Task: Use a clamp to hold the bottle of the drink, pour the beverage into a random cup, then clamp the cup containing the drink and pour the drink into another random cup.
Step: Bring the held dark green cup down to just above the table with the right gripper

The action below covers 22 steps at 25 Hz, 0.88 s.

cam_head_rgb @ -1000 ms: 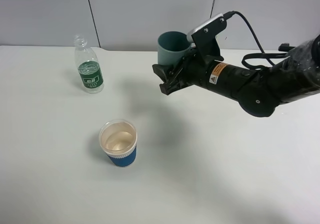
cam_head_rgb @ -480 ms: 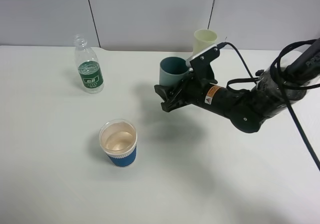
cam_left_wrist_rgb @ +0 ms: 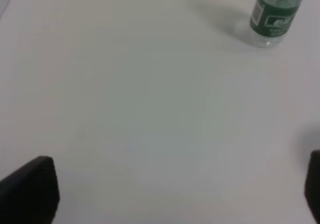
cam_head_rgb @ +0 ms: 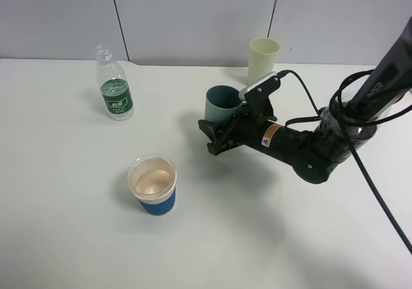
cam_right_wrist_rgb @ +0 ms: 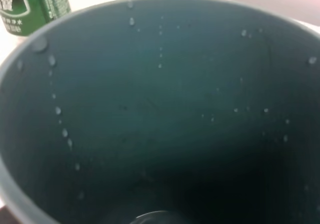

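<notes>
The teal tumbler (cam_head_rgb: 222, 103) is held upright just above the white table (cam_head_rgb: 77, 237), mouth up, its long axis vertical. The right wrist view looks straight down into it: dark inside wall beaded with droplets, no pool of liquid that I can make out. The right gripper (cam_head_rgb: 215, 136) lies just in front of the tumbler, on the side toward the blue-sleeved cup (cam_head_rgb: 152, 185), with its jaws shut on the tumbler's wall. So the tumbler is coming down with the gripper, held in the jaws. The blue-sleeved cup holds liquid and stands well apart from it, toward the front of the table. The bottle (cam_head_rgb: 114, 91) is upright toward the far left edge. The left gripper (cam_left_wrist_rgb: 165, 194) hangs wide open over bare table, holding nothing; the right arm is by far the nearer to the tumbler.
</notes>
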Tool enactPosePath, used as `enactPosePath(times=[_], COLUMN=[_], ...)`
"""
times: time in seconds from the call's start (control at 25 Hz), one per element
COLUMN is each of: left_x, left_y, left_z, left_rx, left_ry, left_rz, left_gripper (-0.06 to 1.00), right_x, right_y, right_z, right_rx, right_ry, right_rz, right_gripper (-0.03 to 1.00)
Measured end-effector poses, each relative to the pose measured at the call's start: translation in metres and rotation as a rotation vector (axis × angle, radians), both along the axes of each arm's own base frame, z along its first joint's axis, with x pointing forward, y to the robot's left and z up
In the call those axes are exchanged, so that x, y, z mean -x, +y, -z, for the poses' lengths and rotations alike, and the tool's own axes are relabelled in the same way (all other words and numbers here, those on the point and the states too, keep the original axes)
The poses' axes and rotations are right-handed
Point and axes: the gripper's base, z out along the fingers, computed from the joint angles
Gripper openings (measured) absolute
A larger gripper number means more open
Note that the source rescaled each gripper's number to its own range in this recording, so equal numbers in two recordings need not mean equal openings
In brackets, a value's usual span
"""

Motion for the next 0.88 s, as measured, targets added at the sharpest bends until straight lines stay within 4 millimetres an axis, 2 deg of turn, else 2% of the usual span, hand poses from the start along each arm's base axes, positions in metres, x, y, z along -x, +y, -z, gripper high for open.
enactPosePath(times=[0.44, 0.88], left_x=[0.000, 0.000], left_y=[0.000, 0.000], left_z=[0.000, 0.000], left_rx=[0.000, 0.000], left_ry=[0.000, 0.000], left_rz=[0.000, 0.000], left_gripper=[1.00, 1.00], right_x=[0.002, 0.003], right_y=[-0.002, -0.002], right_z=[0.018, 0.021], right_rx=[0.033, 0.023], right_ry=[-0.030, -0.041], right_rz=[-0.007, -0.015], right_gripper=[0.00, 0.00])
